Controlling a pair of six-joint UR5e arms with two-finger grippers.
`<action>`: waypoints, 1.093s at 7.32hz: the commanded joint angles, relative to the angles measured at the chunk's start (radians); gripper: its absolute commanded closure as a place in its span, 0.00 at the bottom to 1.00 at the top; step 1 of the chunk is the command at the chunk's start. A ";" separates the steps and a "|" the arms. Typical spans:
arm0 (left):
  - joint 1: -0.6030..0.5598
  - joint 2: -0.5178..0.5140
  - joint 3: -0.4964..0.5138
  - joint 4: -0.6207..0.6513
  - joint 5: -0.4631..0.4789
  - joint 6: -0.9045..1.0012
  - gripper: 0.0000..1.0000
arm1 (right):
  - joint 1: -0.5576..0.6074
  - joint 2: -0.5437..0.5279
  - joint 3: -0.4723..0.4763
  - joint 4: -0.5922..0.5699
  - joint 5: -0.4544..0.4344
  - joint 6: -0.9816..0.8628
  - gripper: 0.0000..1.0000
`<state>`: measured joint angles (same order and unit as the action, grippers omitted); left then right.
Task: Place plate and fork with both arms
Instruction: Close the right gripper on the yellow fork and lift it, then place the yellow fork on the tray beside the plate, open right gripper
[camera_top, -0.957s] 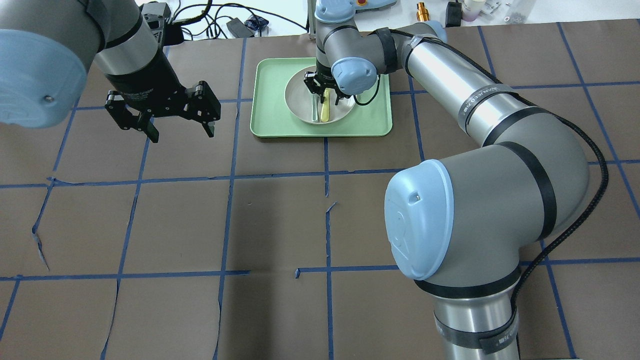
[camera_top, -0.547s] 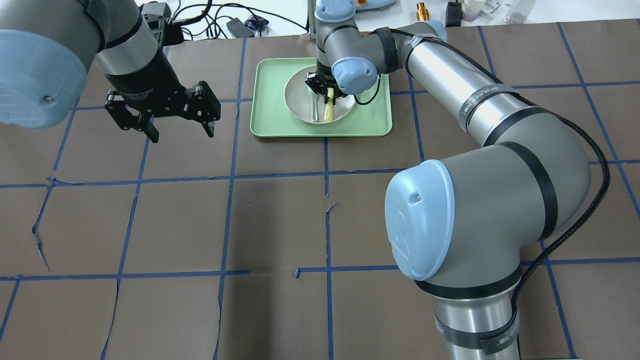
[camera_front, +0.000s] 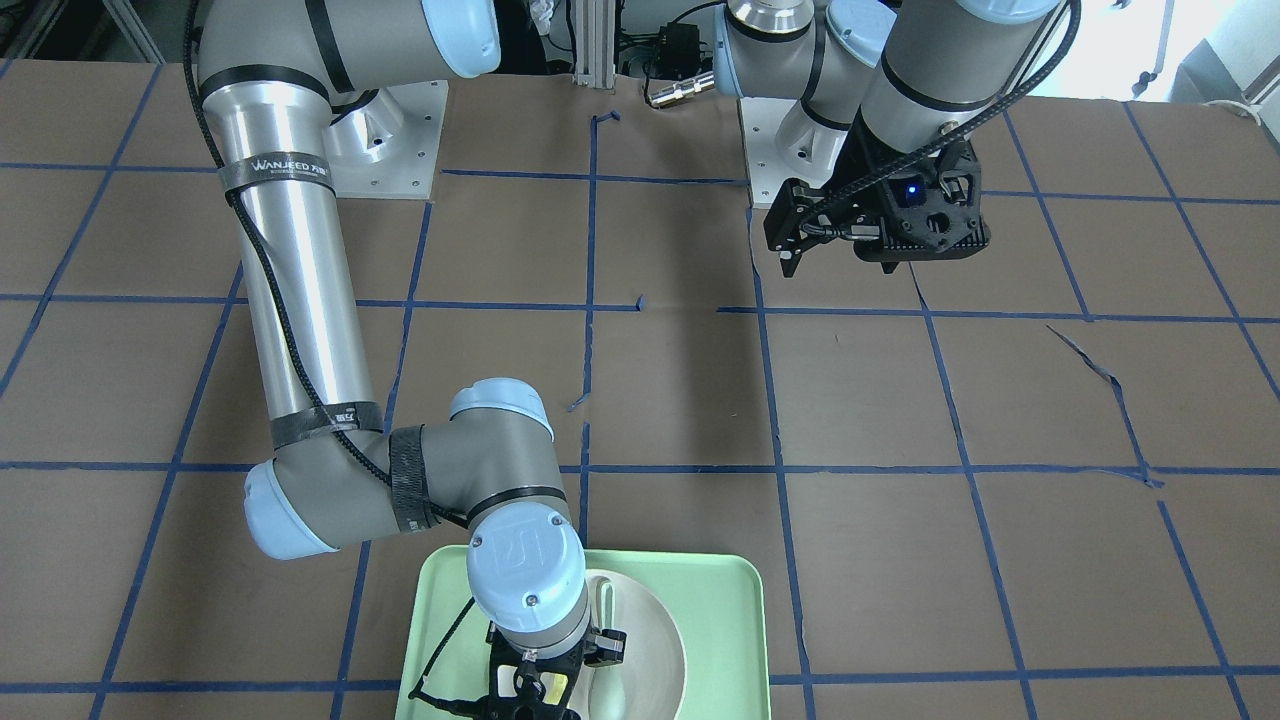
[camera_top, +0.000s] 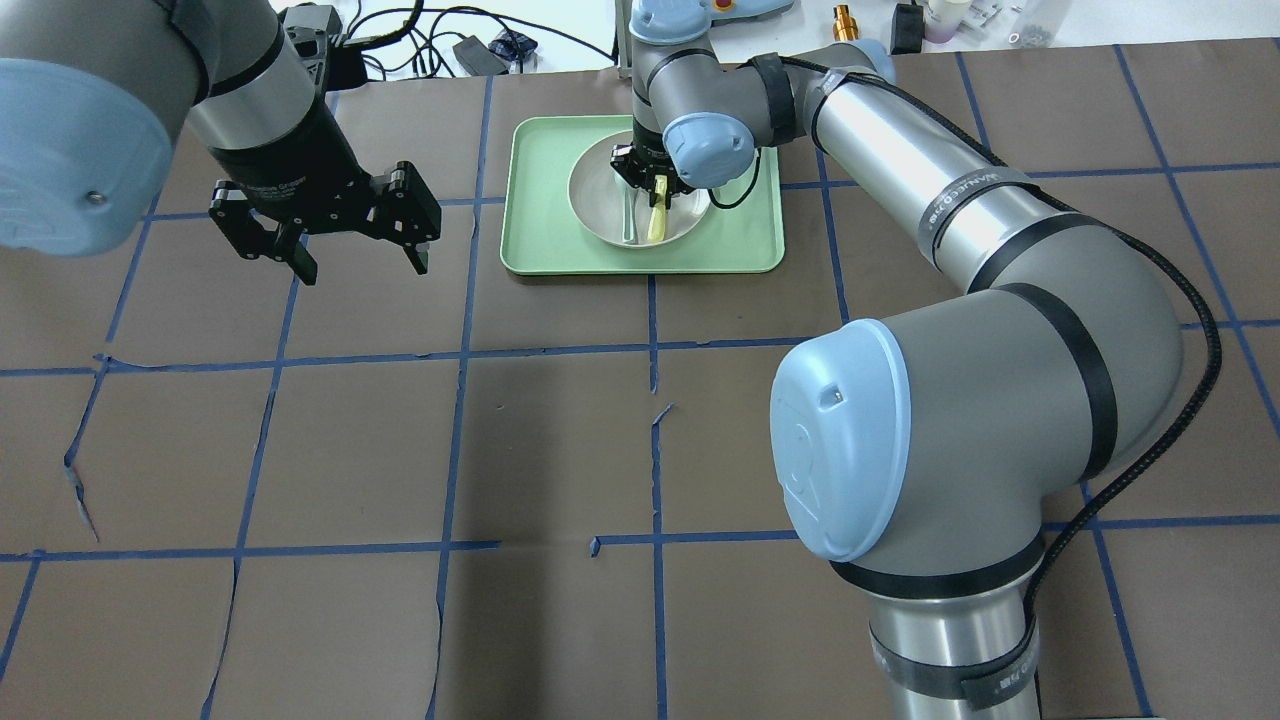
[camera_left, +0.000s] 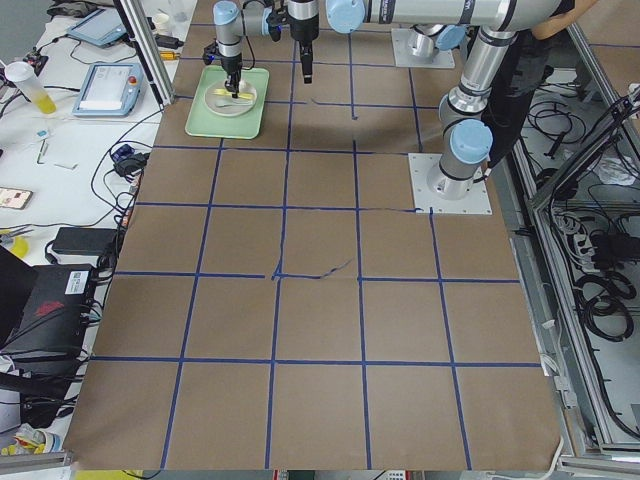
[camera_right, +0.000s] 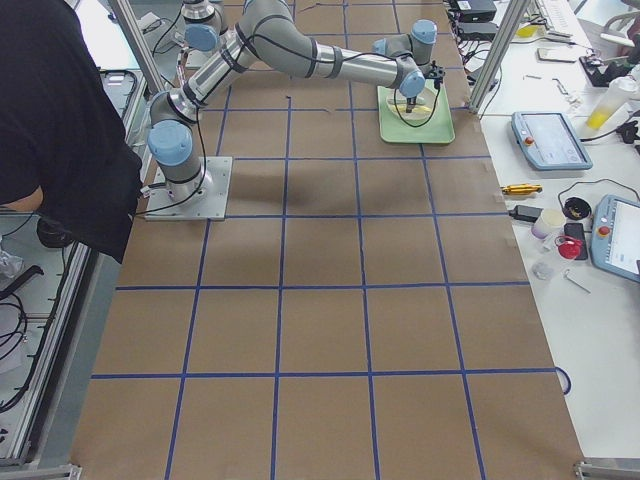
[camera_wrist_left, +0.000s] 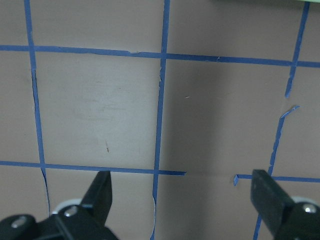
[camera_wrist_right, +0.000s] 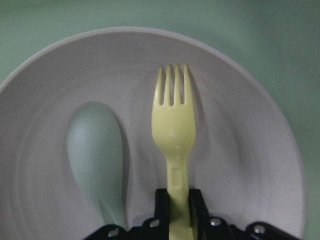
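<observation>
Half the bench (camera_top: 550, 450), from the robot's edge out to the middle, showed brown covering and a blue tape grid. I judged this ample room for setting things down, with wide margins to the left and right edges.

Farther out, the left gripper (camera_top: 362, 266) hung above the bench toward the left edge. Its fingers were spread wide with nothing between them, and it was well apart from the tray (camera_top: 740, 240).

Farthest out, the mint-green tray sat by the middle of the far edge, carrying the plate (camera_top: 595, 205). In the plate a pale spoon (camera_wrist_right: 95, 145) and the fork (camera_wrist_right: 174, 125) lay side by side, not touching. The right gripper (camera_wrist_right: 177, 197) was closed tight on the fork's handle, tines pointing toward the far edge. I could not tell whether the tines rested on the plate.

Status, as judged:
- Fork grasped but not yet out of the plate.
- Plate untouched on the tray.
- Both placements left to do.

Clearances, as judged:
- The fork must rise over the plate rim and the tray lip.
- The spoon was just beside the fork and could be nudged.
- The tray's left lip stood between the left gripper and the plate.
</observation>
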<state>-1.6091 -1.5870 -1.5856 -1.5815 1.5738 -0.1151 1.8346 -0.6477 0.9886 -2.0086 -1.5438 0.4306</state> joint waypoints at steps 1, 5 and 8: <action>0.000 -0.001 0.001 0.000 0.000 0.000 0.00 | 0.000 -0.033 0.001 0.030 -0.001 -0.018 0.88; 0.002 0.004 0.003 0.002 0.002 0.003 0.00 | -0.053 -0.133 0.091 0.085 -0.039 -0.177 0.88; 0.002 0.001 0.001 0.000 0.002 0.003 0.00 | -0.104 -0.130 0.189 -0.045 -0.029 -0.230 0.90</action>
<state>-1.6076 -1.5845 -1.5839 -1.5814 1.5754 -0.1120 1.7423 -0.7788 1.1361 -1.9941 -1.5778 0.2116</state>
